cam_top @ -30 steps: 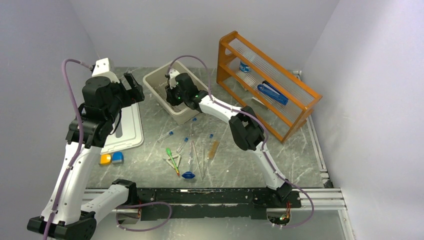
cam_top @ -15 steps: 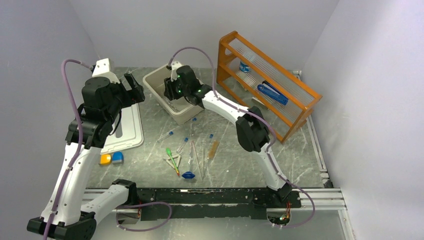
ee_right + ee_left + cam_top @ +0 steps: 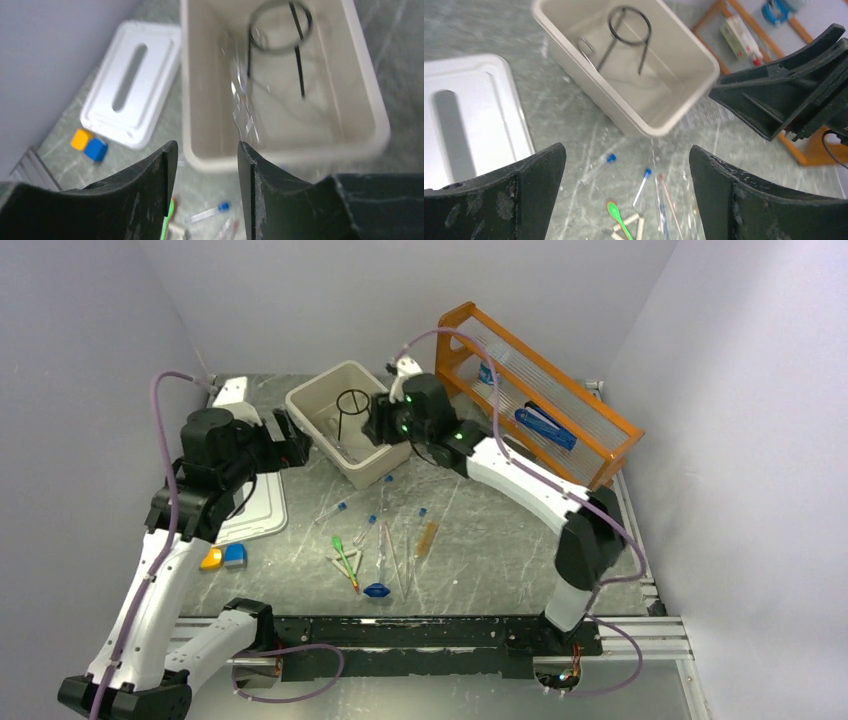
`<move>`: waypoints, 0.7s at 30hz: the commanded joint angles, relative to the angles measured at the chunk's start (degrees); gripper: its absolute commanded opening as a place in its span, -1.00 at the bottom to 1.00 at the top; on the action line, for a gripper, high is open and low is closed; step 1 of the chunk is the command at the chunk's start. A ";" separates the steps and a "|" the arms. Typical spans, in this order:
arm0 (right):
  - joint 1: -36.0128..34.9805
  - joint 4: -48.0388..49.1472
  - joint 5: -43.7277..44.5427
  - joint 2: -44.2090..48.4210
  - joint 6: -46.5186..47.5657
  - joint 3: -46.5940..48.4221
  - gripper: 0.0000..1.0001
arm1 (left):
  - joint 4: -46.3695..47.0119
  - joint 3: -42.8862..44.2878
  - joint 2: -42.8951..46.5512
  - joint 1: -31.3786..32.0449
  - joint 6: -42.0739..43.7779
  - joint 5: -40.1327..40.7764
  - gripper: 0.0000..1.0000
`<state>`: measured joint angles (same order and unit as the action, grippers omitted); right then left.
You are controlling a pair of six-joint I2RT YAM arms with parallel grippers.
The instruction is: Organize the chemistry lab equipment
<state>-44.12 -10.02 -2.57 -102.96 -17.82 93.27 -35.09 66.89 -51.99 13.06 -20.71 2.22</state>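
Fingers of your right gripper [image 3: 205, 150] stand parted, empty, over the smooth beige tub [image 3: 280, 156] holding the black wire ring stand [image 3: 298, 60]; your left gripper [image 3: 626, 150] gapes wide above blue-capped test tubes [image 3: 596, 169] strewn on marbled tabletop [image 3: 484, 30].

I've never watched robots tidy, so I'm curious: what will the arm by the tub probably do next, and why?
Probably the right gripper swings toward a loose blue-capped test tube: its fingers look open and empty, the black wire ring stand already stands in the beige bin, and small tools lie on the table.
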 commanded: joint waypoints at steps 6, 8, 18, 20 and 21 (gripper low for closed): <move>-0.29 -8.92 7.10 15.00 -15.54 -25.32 -0.07 | 7.63 -9.09 -1.09 -0.23 -0.08 -16.15 0.89; -1.41 -9.25 6.66 15.69 -18.43 -28.52 -0.13 | 9.14 -10.23 -1.10 -0.23 -0.77 -16.68 0.89; -10.58 -13.27 14.76 8.99 -29.14 -31.31 -0.43 | 13.33 -12.78 -1.30 -0.23 -3.47 -16.99 0.87; -11.44 -14.39 16.63 8.01 -30.26 -30.89 -0.45 | 12.51 -12.25 -1.45 -0.23 -3.00 -16.09 0.87; -11.78 -15.24 17.64 7.46 -31.01 -30.62 -0.45 | 12.37 -12.23 -1.46 -0.23 -2.87 -15.83 0.87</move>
<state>-54.68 -21.39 8.47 -93.80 -43.51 60.80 -24.60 53.58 -53.54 13.06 -23.62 -13.61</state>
